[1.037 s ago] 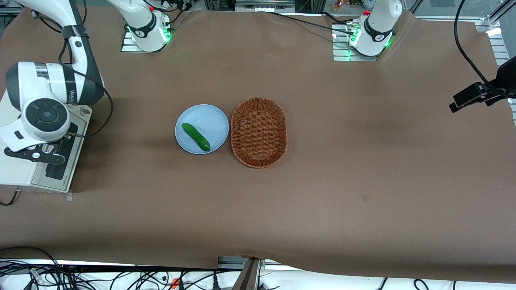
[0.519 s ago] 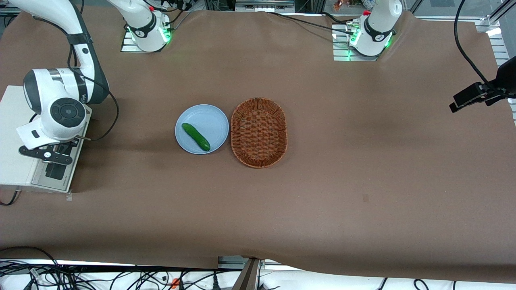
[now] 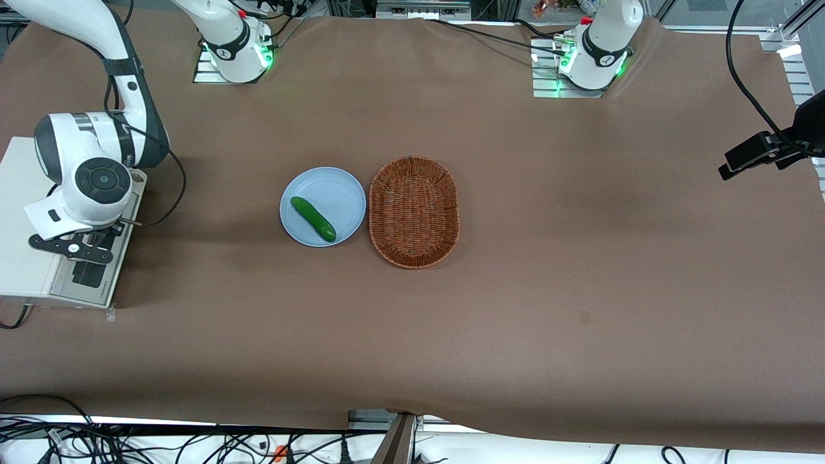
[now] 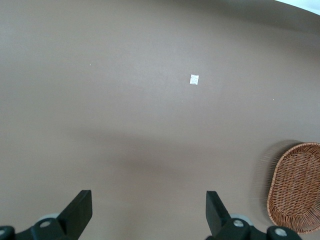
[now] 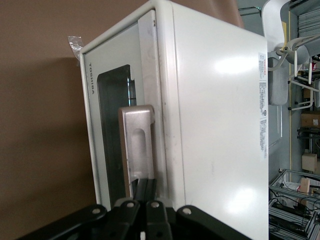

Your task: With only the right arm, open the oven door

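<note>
The white toaster oven point(image 3: 22, 219) stands at the working arm's end of the table. Its oven door point(image 3: 87, 274), grey-framed with a dark window, faces the table's middle. In the right wrist view the oven door point(image 5: 112, 125) stands upright against the oven body point(image 5: 220, 140), with its silver bar handle point(image 5: 136, 145) along the top edge. The right arm point(image 3: 87, 174) hangs over the oven's front. Its gripper point(image 3: 90, 243) is above the door's top edge. In the wrist view the gripper point(image 5: 147, 187) is shut, its fingers pressed together in the slot between the handle and the door.
A light blue plate point(image 3: 335, 187) holding a green cucumber point(image 3: 313, 219) sits mid-table, with a brown wicker basket point(image 3: 414, 211) beside it; the basket also shows in the left wrist view point(image 4: 297, 187). A black device point(image 3: 767, 151) juts in at the parked arm's end.
The right arm's wrist has swung in over the oven's front and come down. The gripper now sits at the door handle. Plate, cucumber and basket have not moved.
</note>
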